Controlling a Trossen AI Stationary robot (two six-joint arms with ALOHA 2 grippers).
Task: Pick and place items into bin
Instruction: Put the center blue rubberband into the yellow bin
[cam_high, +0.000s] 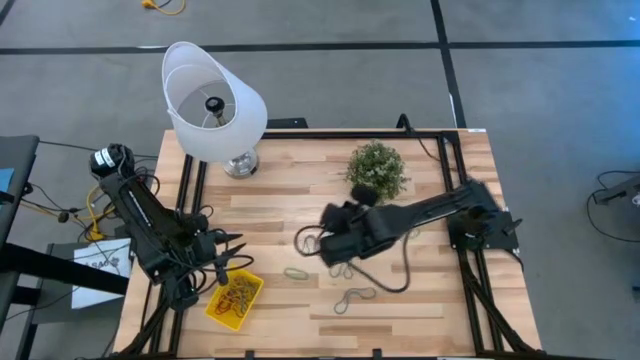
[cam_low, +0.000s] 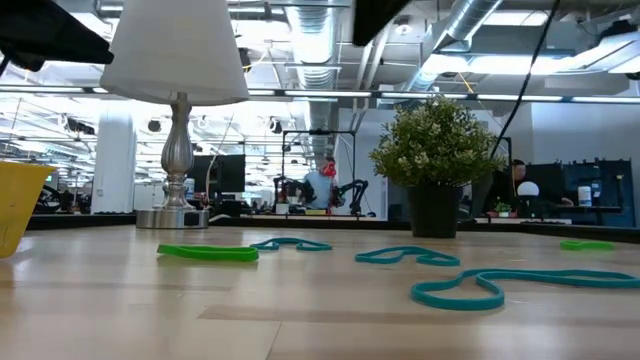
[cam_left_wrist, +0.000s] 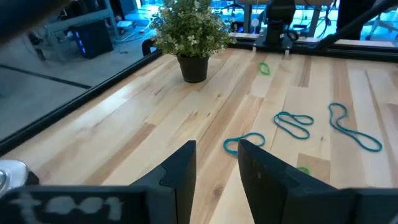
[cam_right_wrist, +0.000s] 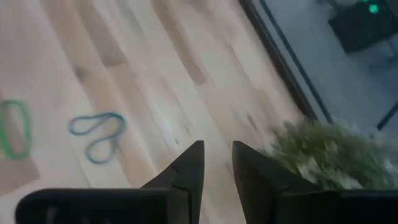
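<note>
From above, the yellow bin (cam_high: 235, 299) sits near the table's (cam_high: 300, 200) front left corner with a heap of loops inside it. The left gripper (cam_high: 228, 262) hangs well above the table, just behind the bin. The right gripper (cam_high: 340, 211) reaches over the middle of the table, near a green loop (cam_high: 296, 272) and a grey loop (cam_high: 354, 298) lying on the wood. A lamp (cam_high: 213, 103) and a potted plant (cam_high: 377, 169) stand farther back.

At table height, the bin's wall (cam_low: 20, 205) shows at the left edge, and loops lie flat in front of the lamp base (cam_low: 175, 215) and plant pot (cam_low: 433, 210).

The left wrist view shows its fingers (cam_left_wrist: 180, 177) parted, nothing between them.

The right wrist view shows its fingers (cam_right_wrist: 189, 171) a little apart and empty, above bare wood beside the plant (cam_right_wrist: 329, 152).
</note>
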